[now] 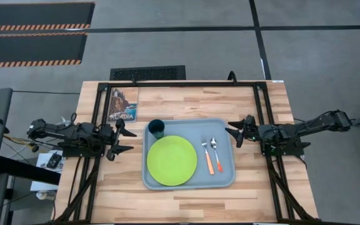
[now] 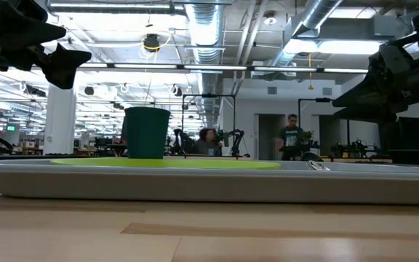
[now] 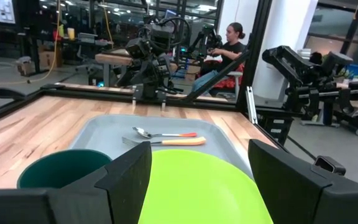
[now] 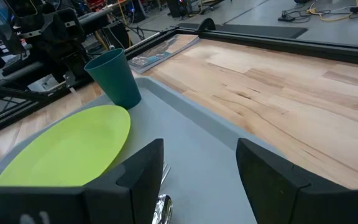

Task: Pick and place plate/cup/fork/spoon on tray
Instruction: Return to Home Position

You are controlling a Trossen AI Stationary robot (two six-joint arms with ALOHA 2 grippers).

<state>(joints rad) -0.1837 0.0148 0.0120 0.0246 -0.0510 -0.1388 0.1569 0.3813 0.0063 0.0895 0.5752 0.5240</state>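
Plate [image 1: 172, 160], cup [image 1: 156, 128], fork [image 1: 208, 159] and spoon [image 1: 216, 155] all lay on the tray [image 1: 225, 182] mid-table; left gripper [image 1: 130, 140] and right gripper [image 1: 231, 132] flanked it, fingers apart and empty, so only homing seemed left.

Tray [image 1: 227, 178] mid-table [image 1: 274, 187], plate [image 1: 172, 160] in tray's left half, cup [image 1: 156, 129] in tray's far-left corner, fork [image 1: 207, 158] and spoon [image 1: 215, 154] side by side in tray's right part, spoon outermost, booklet [image 1: 124, 104] beyond tray's far-left corner
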